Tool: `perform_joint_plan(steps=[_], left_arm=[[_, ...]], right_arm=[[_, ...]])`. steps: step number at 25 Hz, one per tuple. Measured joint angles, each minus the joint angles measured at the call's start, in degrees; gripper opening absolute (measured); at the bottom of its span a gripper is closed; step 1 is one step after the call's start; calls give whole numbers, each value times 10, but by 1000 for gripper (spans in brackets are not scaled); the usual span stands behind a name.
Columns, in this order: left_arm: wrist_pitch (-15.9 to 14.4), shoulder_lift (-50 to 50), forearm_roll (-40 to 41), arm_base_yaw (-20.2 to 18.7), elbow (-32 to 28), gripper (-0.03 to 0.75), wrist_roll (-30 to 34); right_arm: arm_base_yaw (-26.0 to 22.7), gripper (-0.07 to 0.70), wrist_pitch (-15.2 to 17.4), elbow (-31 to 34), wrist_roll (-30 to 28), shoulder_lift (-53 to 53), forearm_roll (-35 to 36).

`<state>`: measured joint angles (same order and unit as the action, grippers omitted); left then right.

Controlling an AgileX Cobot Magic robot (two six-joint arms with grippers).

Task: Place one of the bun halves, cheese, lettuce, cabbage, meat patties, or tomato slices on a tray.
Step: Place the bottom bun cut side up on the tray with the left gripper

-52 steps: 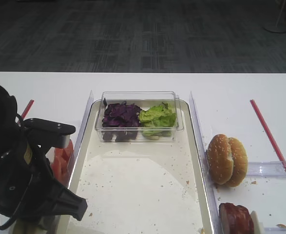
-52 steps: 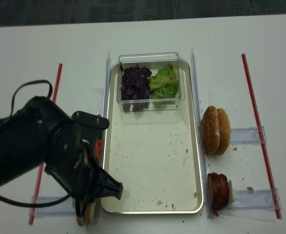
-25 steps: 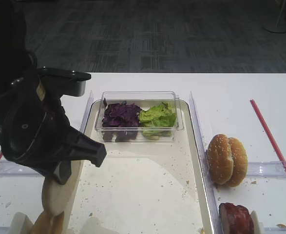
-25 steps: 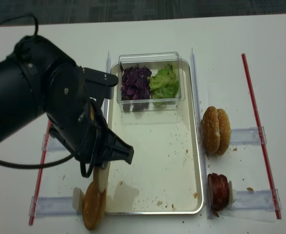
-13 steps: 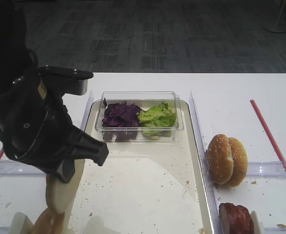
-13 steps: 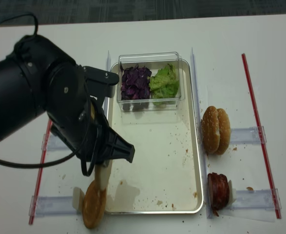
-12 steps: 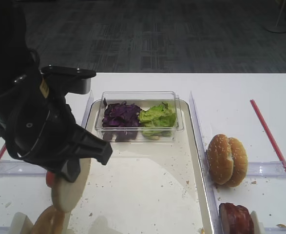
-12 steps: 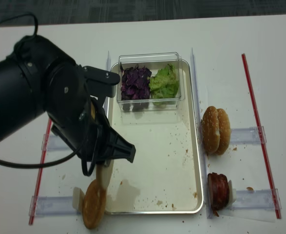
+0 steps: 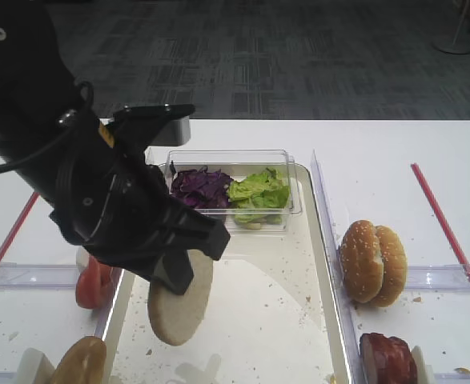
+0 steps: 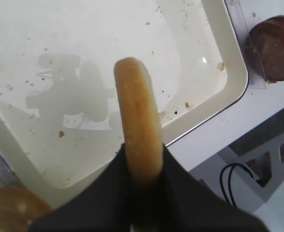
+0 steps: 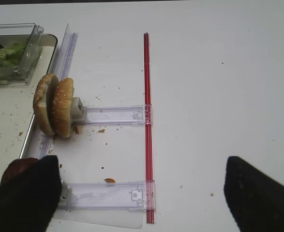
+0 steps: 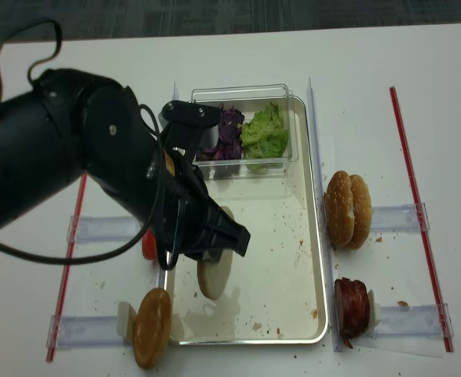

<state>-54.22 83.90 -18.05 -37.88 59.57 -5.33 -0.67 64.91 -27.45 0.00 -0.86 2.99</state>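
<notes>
The left claw (image 10: 141,166) is clamped on the edge of a flat bun half (image 9: 178,300), which hangs on edge below it, above the crumb-flecked tray (image 9: 299,320), not touching it. A clear tub (image 9: 287,186) at the tray's far end holds cabbage (image 9: 196,186) and lettuce (image 9: 257,190). Another bun half (image 12: 151,327) stands left of the tray on the table (image 9: 395,152). The right claw's (image 11: 137,193) fingers stand apart, holding nothing.

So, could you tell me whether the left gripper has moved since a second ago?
Yes. The left gripper, shut on the bun half, has swung rightward from the tray's left rim to above its floor.
</notes>
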Motion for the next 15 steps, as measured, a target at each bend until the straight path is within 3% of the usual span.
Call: perform_joint_plan(steps=[5, 9, 15], left_arm=[[-5, 42, -129, 33, 0, 60, 133], [-46, 76, -235, 72, 0, 60, 230], [-99, 126, -301, 126, 1, 60, 311]], right_arm=[[0, 692, 0, 0, 0, 0, 0], [0, 692, 0, 0, 0, 0, 0], [0, 692, 0, 0, 0, 0, 0]])
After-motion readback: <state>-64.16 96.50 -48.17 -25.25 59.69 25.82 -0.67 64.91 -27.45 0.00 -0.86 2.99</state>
